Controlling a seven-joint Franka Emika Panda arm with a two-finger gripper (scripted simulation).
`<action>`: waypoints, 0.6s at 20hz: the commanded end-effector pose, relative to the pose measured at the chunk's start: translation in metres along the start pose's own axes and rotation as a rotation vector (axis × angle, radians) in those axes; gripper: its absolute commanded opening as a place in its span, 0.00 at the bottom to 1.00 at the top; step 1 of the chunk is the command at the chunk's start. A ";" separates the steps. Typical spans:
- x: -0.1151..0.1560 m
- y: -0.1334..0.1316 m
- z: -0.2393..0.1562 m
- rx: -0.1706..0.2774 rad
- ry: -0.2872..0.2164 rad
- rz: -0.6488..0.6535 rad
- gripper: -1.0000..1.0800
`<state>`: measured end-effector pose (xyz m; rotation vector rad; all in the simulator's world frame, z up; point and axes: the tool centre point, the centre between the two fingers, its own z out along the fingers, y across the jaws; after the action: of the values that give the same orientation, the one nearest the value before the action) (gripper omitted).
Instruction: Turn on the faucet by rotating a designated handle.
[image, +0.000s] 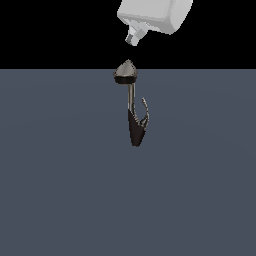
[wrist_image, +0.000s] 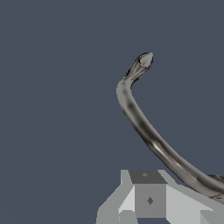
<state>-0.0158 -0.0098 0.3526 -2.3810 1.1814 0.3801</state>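
Observation:
The faucet (image: 134, 107) stands on the grey floor in the middle of the exterior view. It has a grey cone-shaped head (image: 126, 71), a thin metal stem, a dark tapering body (image: 135, 131) and a thin curved side prong (image: 145, 109). The arm's white end (image: 155, 14) hangs above the cone head, apart from it, with a small grey tip (image: 134, 36) pointing down at it. In the wrist view the curved metal prong (wrist_image: 138, 120) sweeps across, ending in a pointed tip (wrist_image: 142, 63). The gripper (wrist_image: 148, 200) shows only as grey blocks at the frame's edge, beside the prong's lower part. I cannot tell how its jaws stand.
A plain grey-blue floor (image: 60, 190) surrounds the faucet on all sides. Black background lies beyond the floor's far edge (image: 50, 68).

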 end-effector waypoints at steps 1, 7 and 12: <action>0.021 -0.004 0.013 0.026 -0.027 0.085 0.00; 0.071 -0.007 0.045 0.083 -0.093 0.292 0.00; 0.111 -0.004 0.074 0.123 -0.143 0.457 0.00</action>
<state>0.0445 -0.0410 0.2550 -1.9833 1.5809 0.5716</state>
